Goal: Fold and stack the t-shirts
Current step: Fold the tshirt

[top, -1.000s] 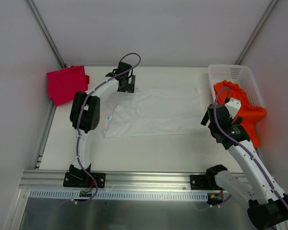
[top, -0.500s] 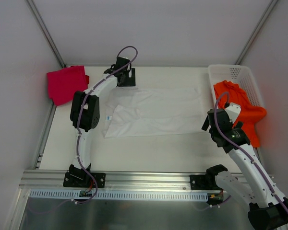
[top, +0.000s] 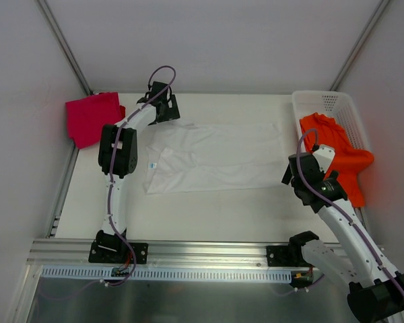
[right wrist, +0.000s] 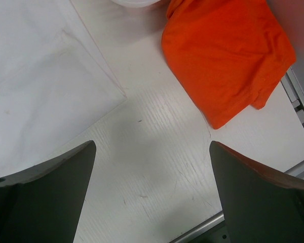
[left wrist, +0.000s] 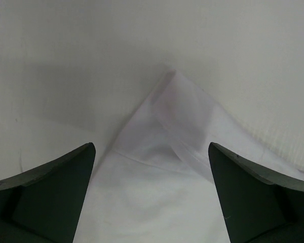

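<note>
The white t-shirt (top: 219, 156) lies spread flat in the middle of the table, its blue neck label at the left edge. My left gripper (top: 163, 108) is open over its far left corner, which shows as a pointed tip (left wrist: 175, 101) between the jaws. The magenta-red shirt (top: 92, 118) lies folded at the far left. The orange shirt (top: 347, 158) hangs over the basket's near end; it also shows in the right wrist view (right wrist: 225, 55). My right gripper (top: 297, 176) is open over bare table just right of the white shirt's near right corner (right wrist: 120, 93).
The white lattice basket (top: 340, 108) stands at the far right. A metal rail (top: 188, 250) runs along the near table edge. White walls close in the back and both sides.
My left gripper has swung left and back along the white shirt's far edge to its far left corner. My right gripper has dropped slightly toward the near side.
</note>
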Motion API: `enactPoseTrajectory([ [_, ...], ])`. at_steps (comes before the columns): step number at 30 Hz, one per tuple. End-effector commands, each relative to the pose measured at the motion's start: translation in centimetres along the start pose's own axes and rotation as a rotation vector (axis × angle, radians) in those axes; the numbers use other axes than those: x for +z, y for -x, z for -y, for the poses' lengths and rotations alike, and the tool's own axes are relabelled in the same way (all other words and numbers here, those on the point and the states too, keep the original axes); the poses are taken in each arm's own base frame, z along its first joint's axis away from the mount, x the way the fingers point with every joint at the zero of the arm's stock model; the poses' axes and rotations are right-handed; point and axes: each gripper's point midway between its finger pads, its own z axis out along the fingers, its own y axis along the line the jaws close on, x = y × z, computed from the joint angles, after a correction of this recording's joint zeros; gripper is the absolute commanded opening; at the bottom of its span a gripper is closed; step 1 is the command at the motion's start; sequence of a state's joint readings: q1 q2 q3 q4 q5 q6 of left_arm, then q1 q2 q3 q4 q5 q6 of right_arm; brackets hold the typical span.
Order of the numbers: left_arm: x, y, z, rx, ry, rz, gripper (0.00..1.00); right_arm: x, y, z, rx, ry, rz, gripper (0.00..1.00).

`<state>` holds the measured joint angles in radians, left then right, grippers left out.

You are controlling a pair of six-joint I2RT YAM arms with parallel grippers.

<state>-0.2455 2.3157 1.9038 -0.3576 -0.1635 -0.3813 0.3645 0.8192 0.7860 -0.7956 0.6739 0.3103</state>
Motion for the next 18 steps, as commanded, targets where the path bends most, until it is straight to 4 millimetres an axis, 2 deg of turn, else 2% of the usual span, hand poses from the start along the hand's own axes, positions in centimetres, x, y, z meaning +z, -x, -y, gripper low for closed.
enactPoseTrajectory([
  [1, 0.5, 1.9, 1.3, -0.060, -0.066, 0.036, 0.95, 0.5, 0.0, -0.1, -0.002, -0.018, 0.008, 1.00],
  [6, 1.7, 2.2, 1.8, -0.070, -0.101, 0.031, 0.94, 1.3, -0.4, -0.7, -0.012, -0.019, -0.006, 0.99],
  [14, 2.3, 3.3, 2.7, -0.102, -0.155, 0.054, 0.89, 2.2, -1.0, -1.5, -0.032, -0.023, -0.033, 0.99],
  [18, 2.4, 3.4, 2.7, -0.110, -0.163, 0.054, 0.80, 2.5, -1.2, -1.6, -0.037, -0.029, -0.039, 0.99],
])
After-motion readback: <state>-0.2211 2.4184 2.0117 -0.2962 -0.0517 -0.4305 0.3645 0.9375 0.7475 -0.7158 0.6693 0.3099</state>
